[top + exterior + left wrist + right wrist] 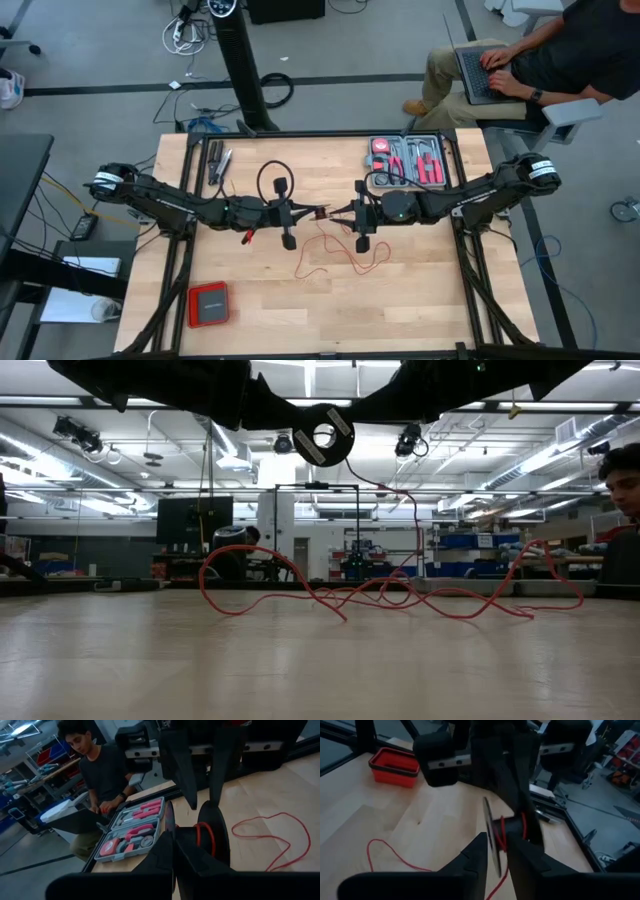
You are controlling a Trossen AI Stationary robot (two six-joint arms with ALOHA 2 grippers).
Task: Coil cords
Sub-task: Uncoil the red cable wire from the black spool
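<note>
A small black spool (pixel 323 435) with a few turns of the thin red cord (pixel 504 831) is held high above the table's middle, between my two grippers. The rest of the cord hangs from the spool and lies in loose loops on the table (pixel 345 255) (pixel 400 595). My left gripper (pixel 316 212) (pixel 172 847) comes from the table's left and is shut on the spool. My right gripper (pixel 334 212) (pixel 497 847) comes from the right. Its fingers are a little apart and stand on either side of the spool's other flange (pixel 491 827). My left gripper pinches one flange of the spool (pixel 169 817) at its rim between its two fingers. The fingers come level from the table's left. The spool is lifted clear with its axis level, and the cord hangs slack below it. My right gripper's fingers (pixel 187 780) straddle the other flange (pixel 214 827); I cannot tell whether they touch it.
A grey tool tray (pixel 408 160) with pink-handled tools stands at the back right. A flat red box (pixel 208 303) sits at the front left, and loose tools (pixel 218 165) lie at the back left. A person with a laptop (pixel 520 60) sits beyond the far right corner.
</note>
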